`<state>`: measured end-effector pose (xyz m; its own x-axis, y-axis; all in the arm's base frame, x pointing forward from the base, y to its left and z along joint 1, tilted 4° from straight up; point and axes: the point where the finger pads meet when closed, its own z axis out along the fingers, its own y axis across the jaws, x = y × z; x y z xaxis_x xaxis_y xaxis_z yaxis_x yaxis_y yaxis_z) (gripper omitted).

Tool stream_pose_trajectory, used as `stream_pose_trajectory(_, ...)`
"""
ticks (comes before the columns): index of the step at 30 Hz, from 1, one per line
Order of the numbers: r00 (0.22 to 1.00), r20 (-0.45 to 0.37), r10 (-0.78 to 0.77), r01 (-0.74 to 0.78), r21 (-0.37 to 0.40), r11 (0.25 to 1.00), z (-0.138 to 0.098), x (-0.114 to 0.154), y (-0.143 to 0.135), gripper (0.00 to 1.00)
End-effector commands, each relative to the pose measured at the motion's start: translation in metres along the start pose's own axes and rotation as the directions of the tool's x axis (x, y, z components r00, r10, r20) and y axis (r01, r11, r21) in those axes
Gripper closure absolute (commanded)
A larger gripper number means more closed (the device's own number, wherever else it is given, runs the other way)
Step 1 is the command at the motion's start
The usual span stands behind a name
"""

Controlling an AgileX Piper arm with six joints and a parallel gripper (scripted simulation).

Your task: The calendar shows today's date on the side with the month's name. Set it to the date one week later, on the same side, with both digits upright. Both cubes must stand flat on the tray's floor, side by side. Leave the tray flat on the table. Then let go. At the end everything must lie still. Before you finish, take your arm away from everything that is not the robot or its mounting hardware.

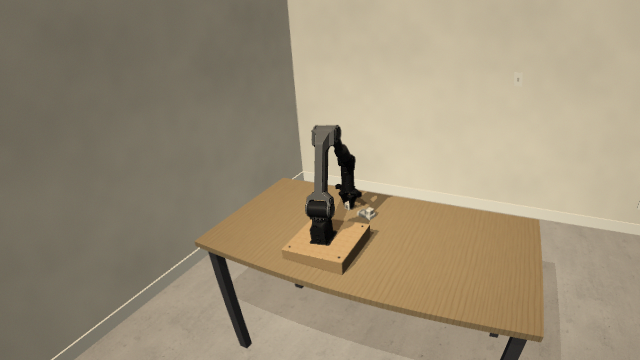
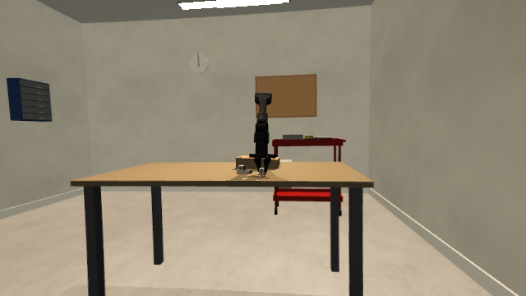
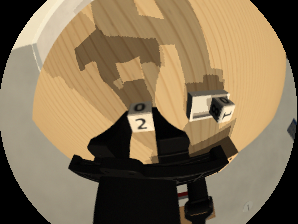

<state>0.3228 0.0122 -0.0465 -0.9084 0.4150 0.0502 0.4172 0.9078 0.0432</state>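
My gripper [image 1: 349, 205] [image 2: 262, 170] [image 3: 142, 114] is shut on a white cube [image 3: 141, 123], which shows a 2 on the side facing the wrist camera and a 0 on the adjoining side. The held cube appears to be a little above the table. The white tray [image 1: 360, 214] [image 2: 242, 172] [image 3: 201, 104] is on the table beside the gripper, to its right in the wrist view. A second cube [image 1: 370, 210] [image 2: 242, 168] [image 3: 224, 109] is at the tray's right end in that view, turned relative to its walls. It shows a 1; its other marks are unclear. The month's name is not readable.
The arm's wooden base block [image 1: 320, 252] [image 2: 246, 163] stands on the table [image 1: 440, 260] [image 2: 136, 174], close to the tray. A red cart [image 2: 308, 142] stands on the floor behind the table in the exterior view. The gripper's shadows fall around the held cube.
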Motion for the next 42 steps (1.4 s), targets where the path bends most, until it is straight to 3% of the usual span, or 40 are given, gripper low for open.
stream_pose_trajectory(1, 1.000, -0.003, -0.001, 0.001, 0.001, 1.000, 0.001, 0.001, 0.000, 0.62)
stream_pose_trajectory(6, 1.000, -0.003, -0.001, 0.001, 0.001, 1.000, 0.001, 0.001, 0.000, 0.57)
stream_pose_trajectory(13, 1.000, -0.003, -0.001, 0.001, 0.001, 1.000, 0.001, 0.001, 0.000, 0.41)
stream_pose_trajectory(26, 1.000, -0.001, -0.001, 0.001, 0.000, 1.000, 0.000, 0.000, 0.000, 0.41)
stream_pose_trajectory(37, 1.000, 0.004, 0.000, 0.000, -0.001, 1.000, -0.030, -0.001, 0.000, 0.41)
stream_pose_trajectory(42, 1.000, 0.004, 0.000, 0.000, -0.001, 1.000, -0.058, -0.001, 0.000, 0.41)
